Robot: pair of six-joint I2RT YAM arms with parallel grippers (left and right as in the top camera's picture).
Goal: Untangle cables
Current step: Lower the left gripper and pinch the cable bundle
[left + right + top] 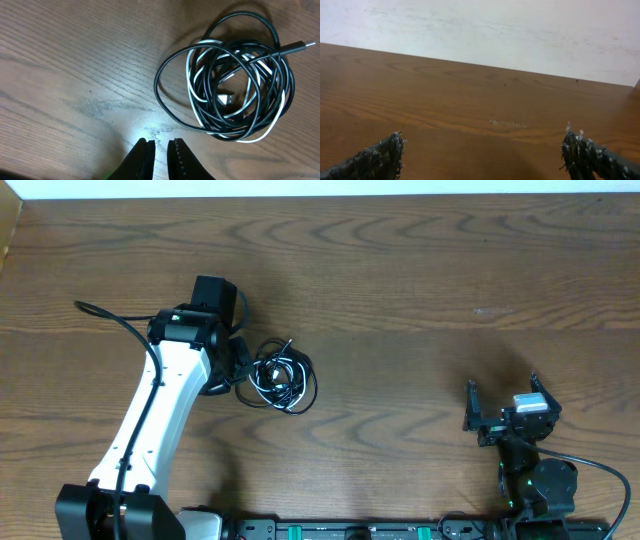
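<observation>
- The cable bundle lies on the wooden table, left of centre. It is one loose coil, with a white cable threaded through the loops of the black cables, so nothing has been separated yet.
- One USB plug pokes out at the far right edge of the coil. A second small plug sits inside the ring, caught under crossing strands. The free outer end looks like the easier place to begin pulling.
- The left gripper hangs well above bare wood just left of the coil without touching it. Its fingers are drawn nearly together with only a slit between them, and they hold nothing. It probably stands beside the coil to line up a reach in; the fingers would have to spread before taking a strand.
- The right gripper sits well apart at the near right, close to its base, with its fingers spread wide and empty. It faces open table and the pale wall — parked out of the way, as I read it, until a second hold is needed to pin the coil while a cable is drawn free.
</observation>
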